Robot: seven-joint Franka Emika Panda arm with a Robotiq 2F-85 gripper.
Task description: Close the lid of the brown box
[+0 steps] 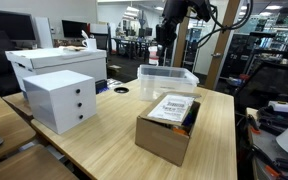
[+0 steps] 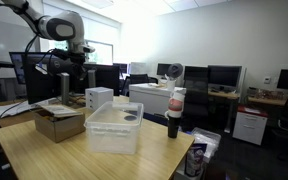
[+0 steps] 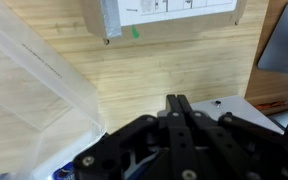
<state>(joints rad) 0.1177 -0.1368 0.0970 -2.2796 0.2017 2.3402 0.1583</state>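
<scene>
The brown box [image 1: 162, 140] stands on the wooden table near its front edge; it also shows in an exterior view [image 2: 58, 124]. Its lid [image 1: 172, 108] lies over the top with the white label facing up, slightly raised, with a dark gap along one side. In the wrist view the labelled lid [image 3: 174, 10] is at the top edge. My gripper [image 1: 164, 48] hangs high above the table, behind the box and apart from it. Its fingers [image 3: 177, 103] are pressed together and hold nothing. It also shows in an exterior view [image 2: 77, 76].
A clear plastic bin [image 1: 167, 78] [image 2: 114, 130] stands beside the box, off to one side of my gripper. A white three-drawer unit [image 1: 62, 100] and a large white box [image 1: 54, 62] stand on the table's far side. A bottle [image 2: 174, 112] stands at the table edge.
</scene>
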